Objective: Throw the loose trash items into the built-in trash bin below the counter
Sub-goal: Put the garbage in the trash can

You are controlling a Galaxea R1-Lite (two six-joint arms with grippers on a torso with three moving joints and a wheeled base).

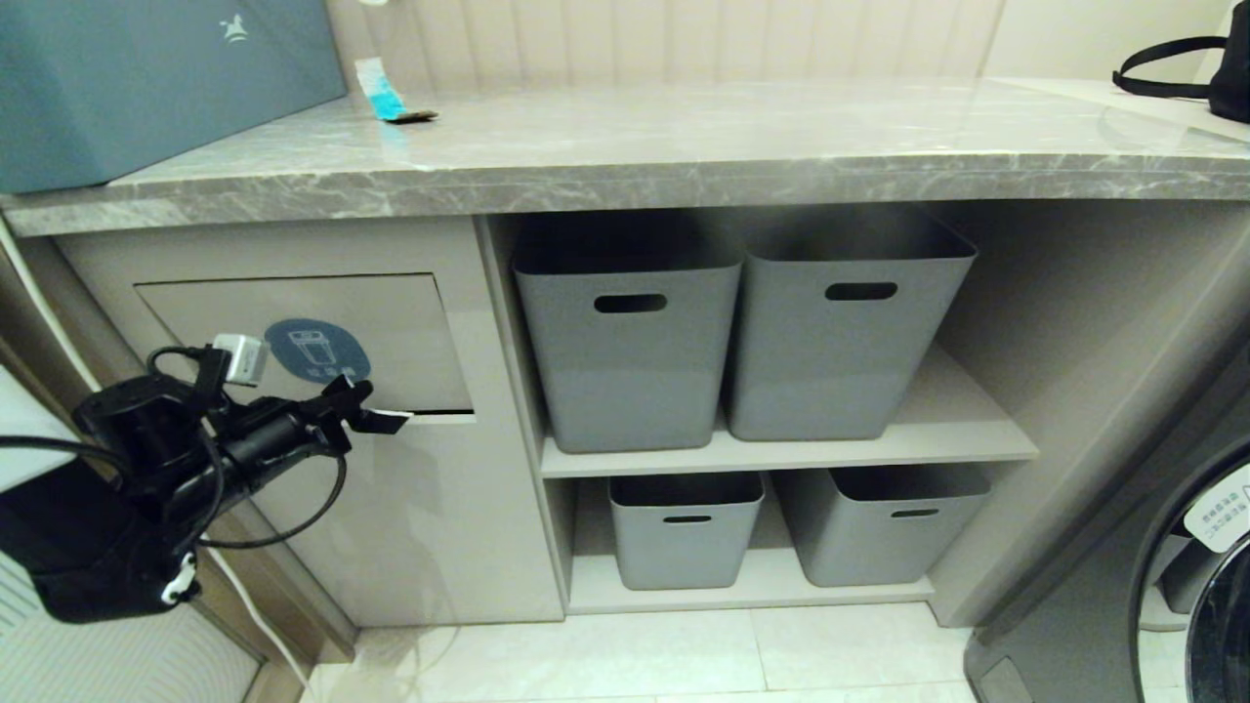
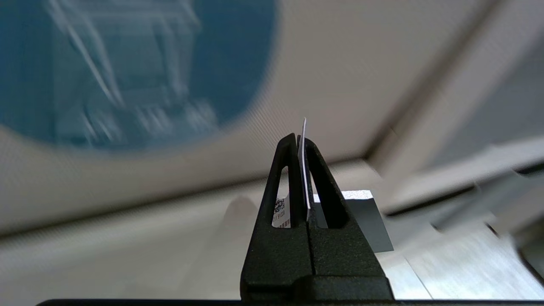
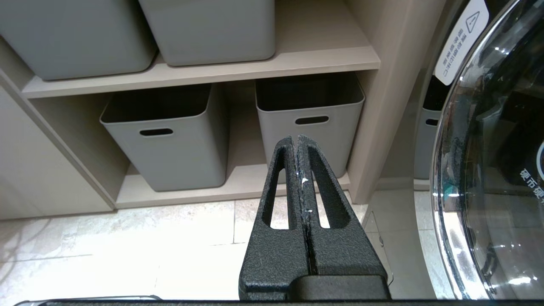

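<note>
Left gripper pinching scrap at bin flap bottom edge

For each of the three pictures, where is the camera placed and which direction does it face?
Head view: high on the robot, facing forward and down at the counter and grey tubs; left tool shows.
Left wrist view: behind the left tool, facing the trash bin flap; scrap pinched.
Right wrist view: behind the shut right tool, facing the lower tubs.
Shared: tubs, flap.
</note>
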